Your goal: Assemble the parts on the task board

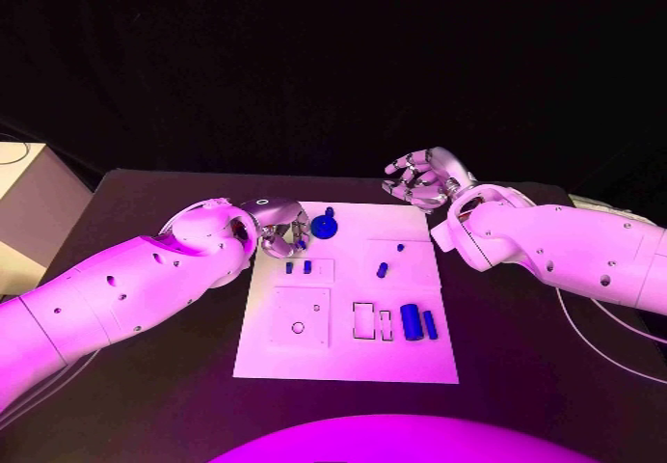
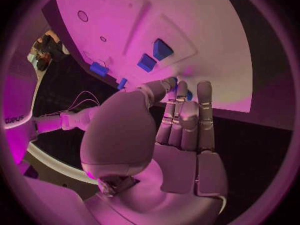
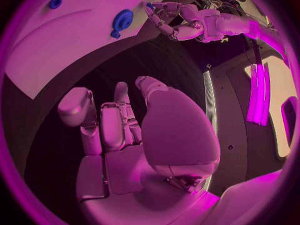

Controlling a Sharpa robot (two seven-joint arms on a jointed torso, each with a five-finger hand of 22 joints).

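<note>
The white task board [image 1: 348, 357] lies in the middle of the table. A round blue part [image 1: 324, 227] sits near its far left corner. My left hand [image 1: 279, 224] hangs just left of that part, fingers pointing down at the board's edge with a small blue peg in them. In the left wrist view the left hand [image 2: 181, 120] has straight fingers side by side, and a bit of the round part [image 2: 189, 95] peeks out behind them. My right hand [image 1: 424, 178] is raised beyond the board's far right corner, fingers curled in on nothing. In the right wrist view, the round part [image 3: 122, 21] lies apart from the left hand [image 3: 178, 20].
Two small blue pegs [image 1: 298, 267] stand in a panel below the left hand, and two more [image 1: 389, 260] sit to their right. A thick blue cylinder [image 1: 411, 316] and a thinner one [image 1: 430, 324] lie beside rectangular slots [image 1: 364, 320]. A pale box [image 1: 28, 203] stands at the table's left.
</note>
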